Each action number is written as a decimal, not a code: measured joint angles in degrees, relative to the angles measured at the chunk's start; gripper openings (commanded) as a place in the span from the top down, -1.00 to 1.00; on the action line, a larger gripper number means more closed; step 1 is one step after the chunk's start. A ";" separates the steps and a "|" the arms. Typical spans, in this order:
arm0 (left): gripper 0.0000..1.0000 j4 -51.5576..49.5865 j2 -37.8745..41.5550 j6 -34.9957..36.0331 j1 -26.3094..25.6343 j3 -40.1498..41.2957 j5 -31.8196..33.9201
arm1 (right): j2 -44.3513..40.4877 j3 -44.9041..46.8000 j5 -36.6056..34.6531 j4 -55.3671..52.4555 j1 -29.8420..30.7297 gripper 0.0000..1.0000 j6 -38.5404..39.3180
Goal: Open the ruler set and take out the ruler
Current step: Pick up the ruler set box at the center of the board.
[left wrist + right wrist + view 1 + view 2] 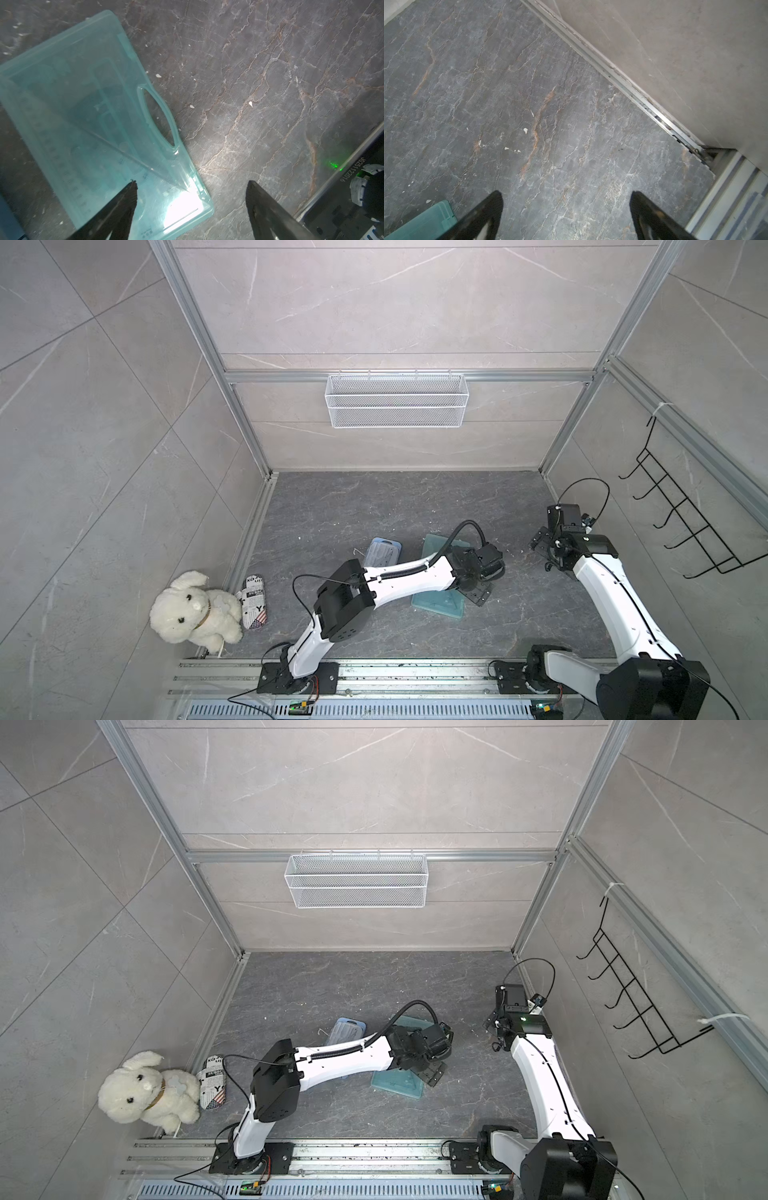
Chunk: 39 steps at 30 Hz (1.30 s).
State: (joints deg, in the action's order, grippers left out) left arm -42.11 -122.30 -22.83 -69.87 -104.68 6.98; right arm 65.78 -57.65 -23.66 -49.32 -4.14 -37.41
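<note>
The ruler set [438, 603] [397, 1085] is a flat teal see-through case with a handle slot, lying on the dark stone floor; the left arm crosses over its middle. Up close, the ruler set [83, 116] shows a triangle ruler [116, 158] with scale marks through the plastic. My left gripper [192, 184] [478, 593] is open low over the case's near corner, with one fingertip [132, 187] over the case and the other over bare floor. My right gripper [566, 194] [540, 543] is open above bare floor to the right. A case corner [425, 220] shows beside it.
A blue-grey plastic box [382, 551] lies just left of the ruler set, partly under the left arm. A white plush dog [191, 608] and a newsprint pouch [253, 601] sit by the left wall. A mesh basket [395, 400] hangs on the back wall and a black hook rack [681, 522] on the right wall.
</note>
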 measured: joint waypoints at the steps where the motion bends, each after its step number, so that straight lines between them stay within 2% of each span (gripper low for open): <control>1: -0.58 -0.13 -1.51 -0.04 0.04 -1.44 -1.16 | -0.44 0.13 -0.31 -0.04 -0.04 -0.95 -0.13; 6: -0.36 -2.12 -8.90 -0.17 0.09 -9.27 -3.06 | -1.42 0.63 -0.33 0.07 -0.13 -0.95 -0.35; 11: -0.36 -5.09 -14.40 -0.61 0.09 -14.88 -1.05 | -1.40 0.90 0.59 0.28 -0.13 -0.95 -0.35; 23: -0.33 -7.28 -17.81 -2.34 0.42 -16.98 3.13 | -1.42 1.20 2.54 1.38 -0.13 -0.94 -0.33; 31: 0.02 -7.52 -17.99 -3.34 0.81 -16.81 4.02 | -1.44 1.20 3.30 1.55 -0.13 -0.80 -0.33; 34: 0.32 -6.36 -17.77 -3.89 0.90 -15.82 4.59 | -1.57 1.20 3.58 1.55 -0.13 -0.75 -0.33; 39: 0.71 -3.21 -15.96 -3.80 0.90 -12.04 4.94 | -2.25 1.20 4.57 1.55 -0.13 -0.67 -0.31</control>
State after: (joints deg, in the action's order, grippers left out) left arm -45.32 -138.26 -26.63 -68.97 -116.73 11.92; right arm 63.53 -56.45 -19.09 -47.77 -4.27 -37.71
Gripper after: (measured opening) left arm 0.201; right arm 0.849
